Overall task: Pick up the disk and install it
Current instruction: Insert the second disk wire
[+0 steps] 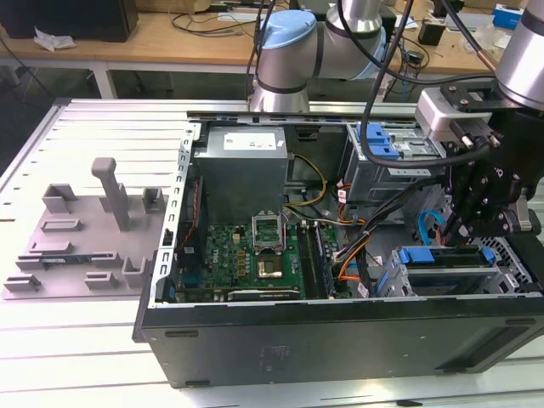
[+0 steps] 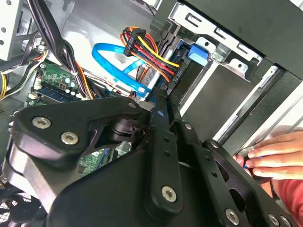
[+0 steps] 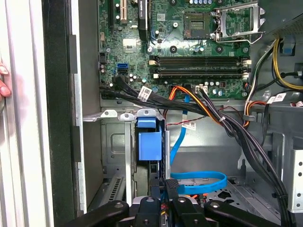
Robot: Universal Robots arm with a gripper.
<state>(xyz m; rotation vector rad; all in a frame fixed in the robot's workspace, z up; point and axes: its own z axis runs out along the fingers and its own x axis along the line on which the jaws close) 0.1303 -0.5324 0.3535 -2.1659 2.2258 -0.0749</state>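
The disk [image 1: 446, 262] sits in the drive cage at the case's front corner, on the exterior view's right, with its blue carrier bracket [image 1: 416, 255] showing at the ends. In the first wrist view the blue carrier [image 3: 149, 144] stands edge-on between the cage's metal walls. My black gripper [image 1: 455, 228] hangs just above the cage. Its fingers are nearly shut, most likely on something thin that I can't make out in either wrist view [image 2: 161, 101] [image 3: 166, 187]. The tips are close to the disk's cabled end, where the coloured power wires [image 2: 151, 52] plug in.
A person's hand [image 2: 265, 156] is outside the case, over the white table. A blue data cable [image 3: 199, 182] and a black cable bundle [image 3: 222, 123] cross near the fingers. The motherboard [image 1: 255, 255], grey power-supply box [image 1: 242, 170] and an upper bay [image 1: 381, 143] fill the case. A grey fixture plate [image 1: 85, 238] lies on the exterior view's left.
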